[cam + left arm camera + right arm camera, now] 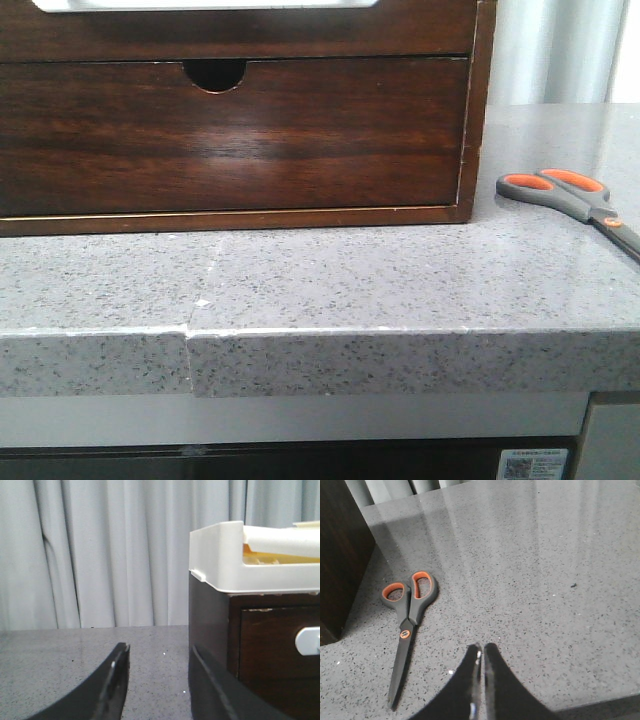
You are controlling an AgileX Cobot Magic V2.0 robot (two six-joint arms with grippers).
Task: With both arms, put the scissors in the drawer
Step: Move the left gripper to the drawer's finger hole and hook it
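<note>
A dark brown drawer (230, 135) sits fully shut in its wooden cabinet (478, 110) on a speckled grey stone table (330, 280), the half-round finger notch (214, 74) at the top edge of its front facing the front cam. The scissors (575, 198) lie flat on the table to the robot's right of the cabinet, near it but not touching — grey handles w/ orange-lined loops toward the cabinet, blades running off the right edge of the front view.

In the right wrist view the scissors (407, 625) lie closed beside the cabinet's dark side (342, 555), orange pivot dot up, blade tips pointing away from the loops. The right gripper (481, 652) hangs above bare table, apart from the scissors; its jaws are pressed together w/ only a hairline slit between them, holding nothing.

The left gripper (157, 665) sits low over the table at the cabinet's other side — jaws spread wide, empty, one finger (112, 680) over open table and the other just in front of the cabinet corner (207, 625); whether it touches the wood can't be told. A white tray (225, 560) rests on top of the cabinet, and pale curtains (100, 550) hang behind the table.

Neither gripper shows in the front view.
</note>
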